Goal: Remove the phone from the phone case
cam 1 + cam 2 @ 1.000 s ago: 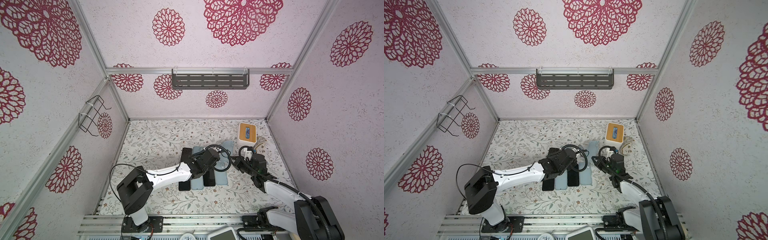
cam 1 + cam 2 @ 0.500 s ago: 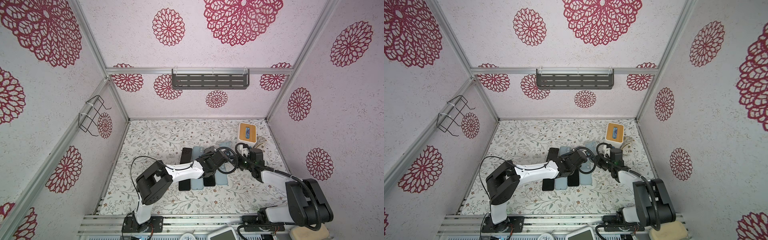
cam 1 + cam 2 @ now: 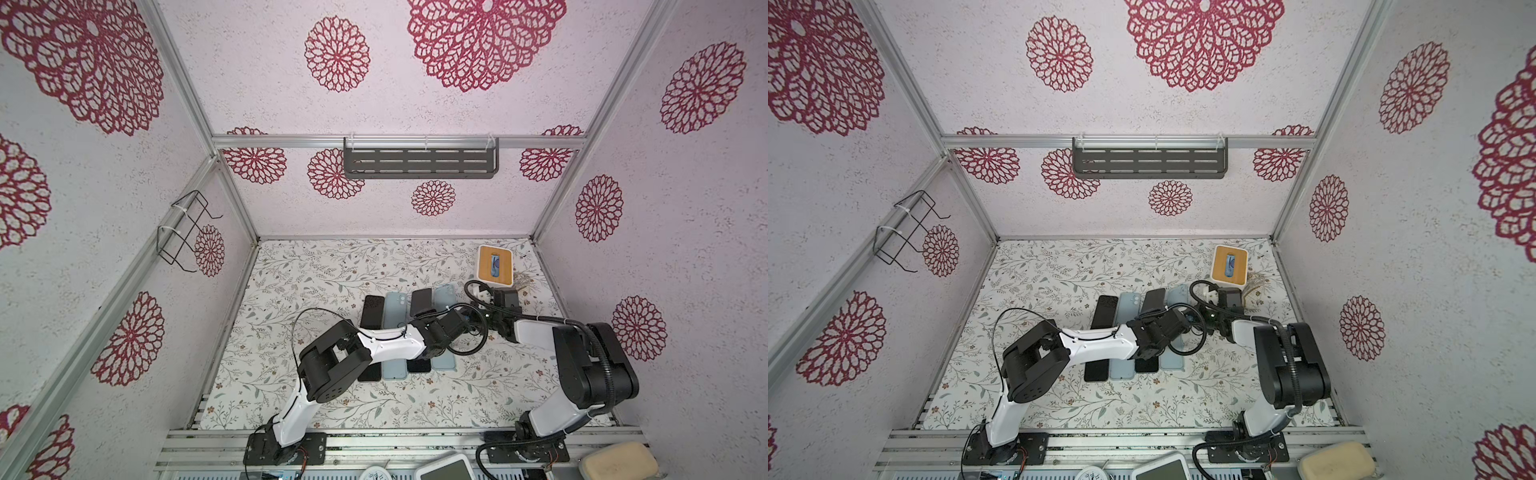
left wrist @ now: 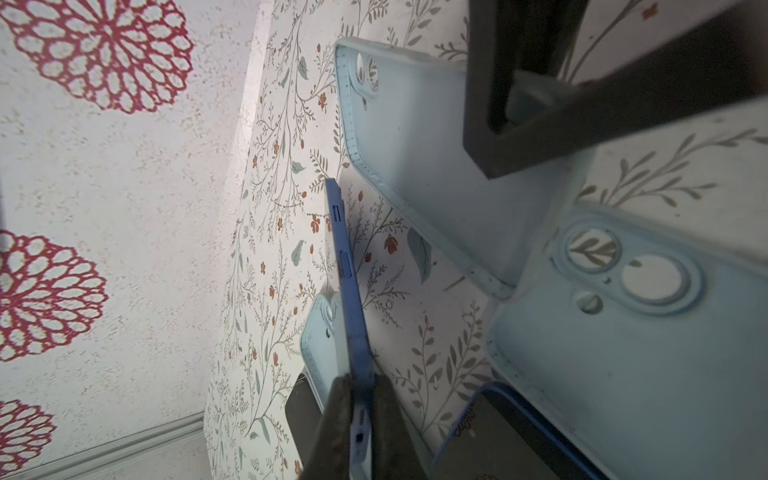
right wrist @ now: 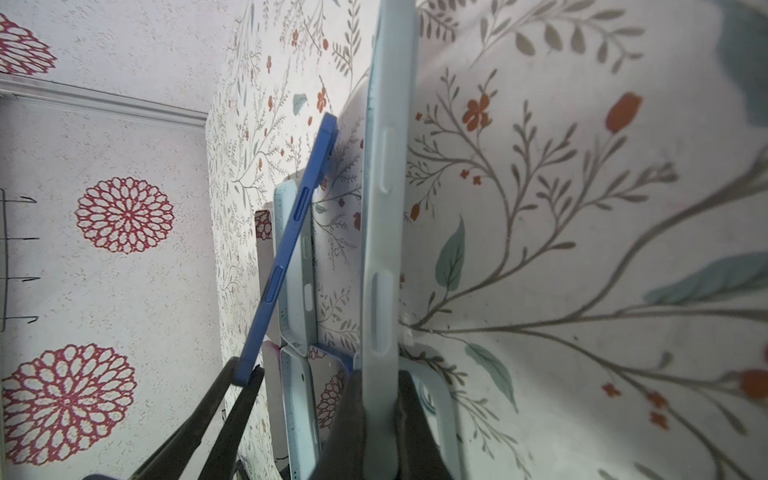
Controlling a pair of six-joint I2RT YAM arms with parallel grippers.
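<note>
Both arms have shifted vs 1 s ago: L arm's elbow has slid rightward & L pincer (image 4: 360, 380) has travelled along the row toward R pincer (image 5: 380, 376); R arm's elbow has folded up higher.

L pincer is clamped tight on the bottom end of the blue phone (image 4: 347, 270). Charge port shows btw the fingers, phone edge-on & sticking out past the tips. R pincer is nearly closed, pinching one end of a pale-blue case (image 5: 384, 208), also edge-on, button bumps along its side.

Phone is out of that case: in R wrist view the two are apart w/ desk (image 5: 540, 249) print showing btw them, phone tilted away from the case. L pincer grips just beside R pincer.

Beyond L pincer, on the side away from R pincer, a row lies on the desk in both top views: black phone (image 3: 371, 311), pale case (image 3: 395, 309), 2nd black phone (image 3: 420, 301). Near L pincer in L wrist view, an empty case (image 4: 623, 353) shows desk print thru its camera holes.
</note>
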